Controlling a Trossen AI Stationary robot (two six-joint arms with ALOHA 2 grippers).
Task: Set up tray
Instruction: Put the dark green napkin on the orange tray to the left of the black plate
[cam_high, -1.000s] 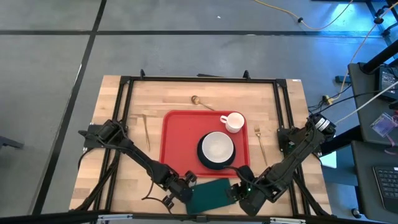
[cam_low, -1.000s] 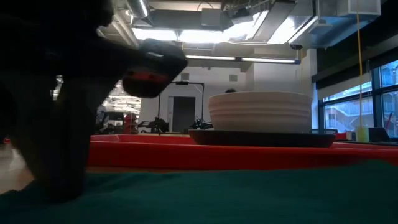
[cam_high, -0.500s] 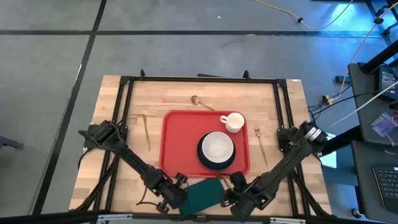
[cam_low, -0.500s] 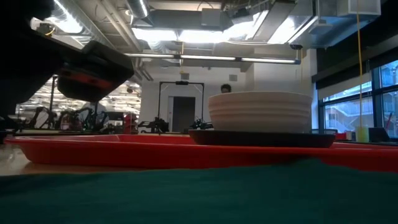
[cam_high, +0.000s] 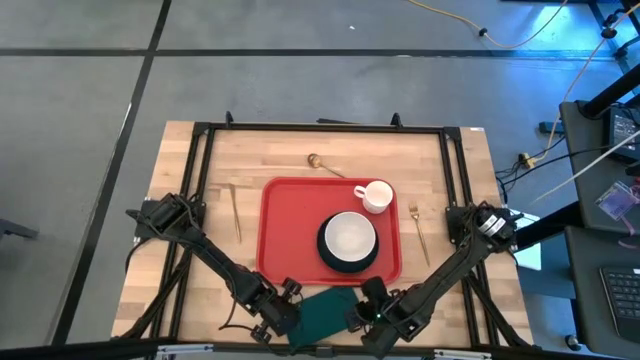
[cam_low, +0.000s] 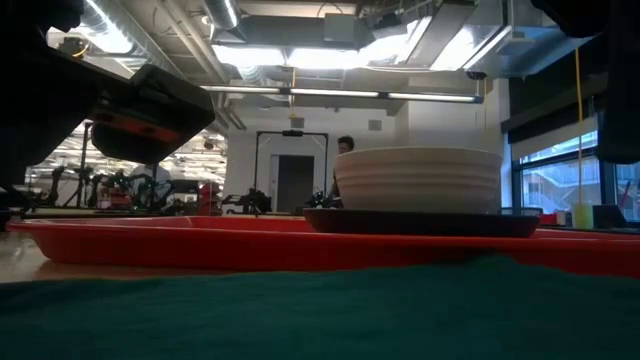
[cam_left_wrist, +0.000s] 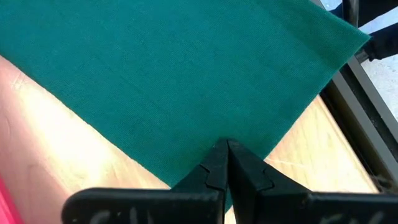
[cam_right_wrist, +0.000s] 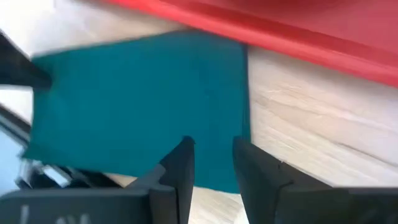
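Observation:
The red tray (cam_high: 285, 215) lies mid-table and carries a white bowl (cam_high: 348, 238) on a dark plate (cam_low: 420, 222), and a white cup (cam_high: 376, 195). A dark green cloth (cam_high: 325, 310) lies flat on the wood between the tray and the near edge, turned askew. My left gripper (cam_high: 297, 314) is shut at the cloth's left corner. My right gripper (cam_right_wrist: 214, 158) is open. It hangs above the cloth's right edge (cam_right_wrist: 244, 112), fingers apart, and shows no contact with it. The low view shows the arms only as dark bulk. My left gripper pinches the green cloth at its left corner (cam_left_wrist: 205, 134) between its two shut fingers (cam_left_wrist: 239, 171). The fingers slant down from the table's left side. The cloth lies spread on the table, not lifted. Whether they hold one layer or several, I cannot tell.
A knife (cam_high: 235, 210) lies left of the tray, a fork (cam_high: 420, 235) right of it and a spoon (cam_high: 322, 163) behind it. A black metal frame (cam_high: 320, 127) rims the table. The tray's near rim (cam_right_wrist: 298, 46) runs close behind the cloth.
My left gripper has gone a little toward the table's left edge and rolled. The cloth has slid left with it and turned askew. My right gripper has come down toward the cloth's right edge, its finger gap unchanged.

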